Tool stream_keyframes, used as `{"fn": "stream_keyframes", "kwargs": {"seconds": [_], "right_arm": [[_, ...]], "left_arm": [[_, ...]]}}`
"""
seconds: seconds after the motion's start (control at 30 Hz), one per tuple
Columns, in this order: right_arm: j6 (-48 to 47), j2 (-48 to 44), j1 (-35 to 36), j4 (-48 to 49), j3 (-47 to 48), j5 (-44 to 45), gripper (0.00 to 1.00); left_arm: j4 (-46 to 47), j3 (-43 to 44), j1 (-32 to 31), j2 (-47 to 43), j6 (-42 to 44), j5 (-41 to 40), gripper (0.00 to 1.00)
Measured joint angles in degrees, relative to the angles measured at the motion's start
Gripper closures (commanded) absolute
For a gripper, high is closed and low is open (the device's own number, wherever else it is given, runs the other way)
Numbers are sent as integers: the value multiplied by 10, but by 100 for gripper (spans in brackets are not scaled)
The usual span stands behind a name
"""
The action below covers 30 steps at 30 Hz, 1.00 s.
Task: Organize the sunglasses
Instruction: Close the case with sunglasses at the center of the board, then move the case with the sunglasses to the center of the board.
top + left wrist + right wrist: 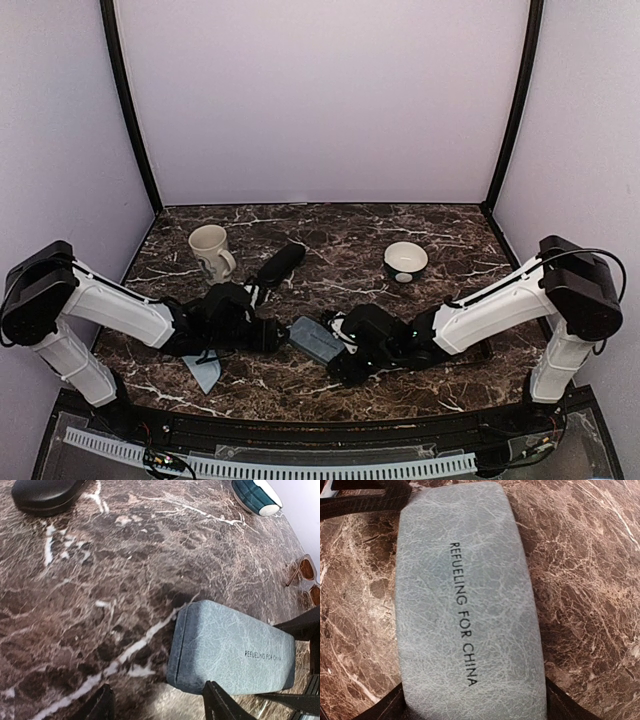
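1. Straddling the blue-grey case (465, 605) across its width, the right gripper (474, 700) has a finger at each long side, closing on the case where it lies flat on the marble table (440, 230). The lid reads "REFUELING FOR CHINA".
2. Facing it from the case's other end, the left gripper (157, 690) is spread apart and grasps nothing. One finger (220, 705) touches the case's near edge; the other sits off to the side over bare marble.
3. One pair of sunglasses (306, 572), with brownish lenses, lies on the table beyond the case and apart from it. It appears at the right edge of the left wrist view, partly cut off, and neither gripper touches it.
4. Farther back, a black case (280, 262) lies near a cream mug (210, 250), and a bowl (405, 260) stands toward the right.
5. A blue cloth (205, 372) lies under the left arm.
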Motion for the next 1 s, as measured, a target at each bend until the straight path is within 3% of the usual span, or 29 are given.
{"fn": "stream_keyframes", "kwargs": {"seconds": [0.2, 0.33, 0.47, 0.7, 1.0], "right_arm": [[2, 0, 0, 0, 0, 5, 34], [6, 0, -1, 0, 0, 10, 45], [6, -1, -9, -2, 0, 9, 48], [-18, 2, -71, -30, 17, -2, 42], [-122, 54, -159, -66, 96, -45, 23]], "left_arm": [[6, 21, 2, 24, -5, 4, 44], [0, 17, 2, 24, -5, 4, 37], [-10, 17, 2, 20, -3, 4, 34], [-14, 17, 6, -27, 16, -4, 33], [-35, 17, 46, -81, 42, -10, 32]]}}
